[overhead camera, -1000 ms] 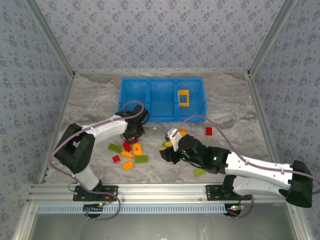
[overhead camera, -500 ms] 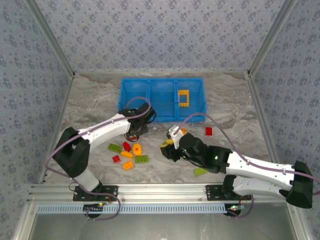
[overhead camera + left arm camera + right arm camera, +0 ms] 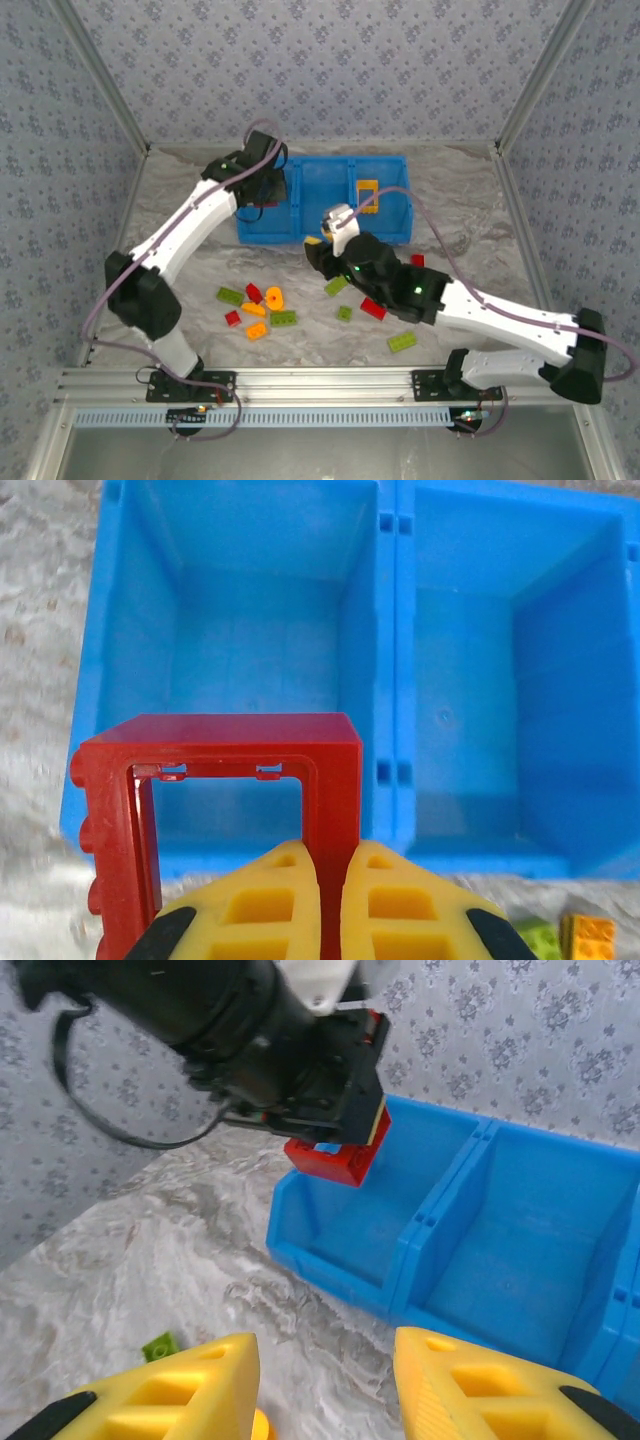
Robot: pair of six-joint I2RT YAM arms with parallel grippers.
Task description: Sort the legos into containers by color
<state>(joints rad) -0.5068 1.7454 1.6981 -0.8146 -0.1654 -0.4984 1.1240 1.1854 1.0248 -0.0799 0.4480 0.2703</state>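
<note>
Overhead sees whole table; both wrist views share blue bin (image 3: 385, 680).

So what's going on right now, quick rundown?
Left claw shut on red frame brick, above blue bin's left compartment. Right claw open, empty. Nothing in the way.

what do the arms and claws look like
Both arms are white links with black joints and a lilac cable looped along each. The left claw and right claw have yellow ribbed fingers with black mounts.
</note>
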